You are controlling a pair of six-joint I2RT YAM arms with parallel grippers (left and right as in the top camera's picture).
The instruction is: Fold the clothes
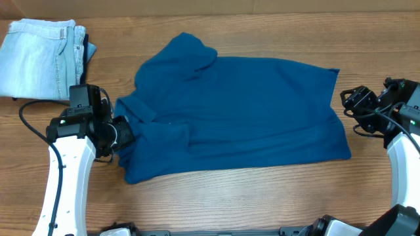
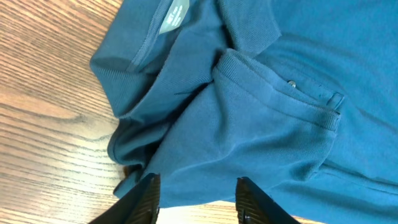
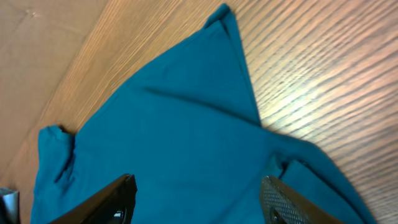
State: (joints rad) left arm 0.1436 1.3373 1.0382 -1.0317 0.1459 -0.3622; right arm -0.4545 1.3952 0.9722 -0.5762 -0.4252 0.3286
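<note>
Pale light-blue denim jeans (image 1: 39, 59), folded into a flat stack, lie at the far left corner of a light wood-grain counter (image 1: 262, 196). The waistband shows along the stack's right side. A plain tan surface (image 1: 275, 6) runs beyond the counter's far edge.

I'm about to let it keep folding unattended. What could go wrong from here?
The polo shirt is bunched at its collar beside the left gripper; folding now could lock in wrinkles. The folded jeans lie close behind the left arm and could get nudged.
</note>
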